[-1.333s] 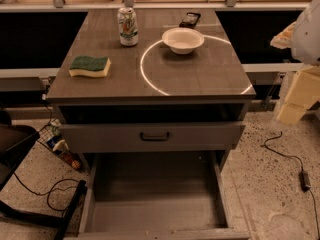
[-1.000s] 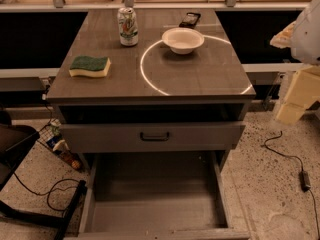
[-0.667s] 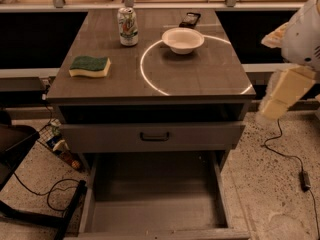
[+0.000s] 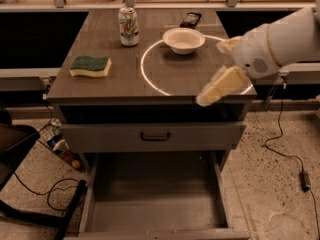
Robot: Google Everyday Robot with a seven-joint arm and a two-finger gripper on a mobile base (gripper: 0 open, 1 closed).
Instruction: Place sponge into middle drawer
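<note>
The sponge (image 4: 90,66) lies flat on the left of the cabinet top (image 4: 125,79), dark green face up, pale yellow foam below. The middle drawer (image 4: 155,209) is pulled out wide at the bottom of the view, and its bare grey floor holds nothing. My gripper (image 4: 215,86) reaches in from the right on a white arm (image 4: 280,41). It hangs over the right front corner of the cabinet top, far to the right of the sponge and above the drawer's level. It holds nothing that I can see.
A drink can (image 4: 128,26), a white bowl (image 4: 183,39) and a small dark device (image 4: 190,19) stand at the back of the top. A closed drawer front with a bar handle (image 4: 155,135) sits above the open drawer. Cables (image 4: 287,151) lie on the floor at the right, a dark chair base (image 4: 20,144) at the left.
My arm has swung in from the right edge of the view, leftward and over the cabinet's right front corner. The sponge and the drawer have not moved.
</note>
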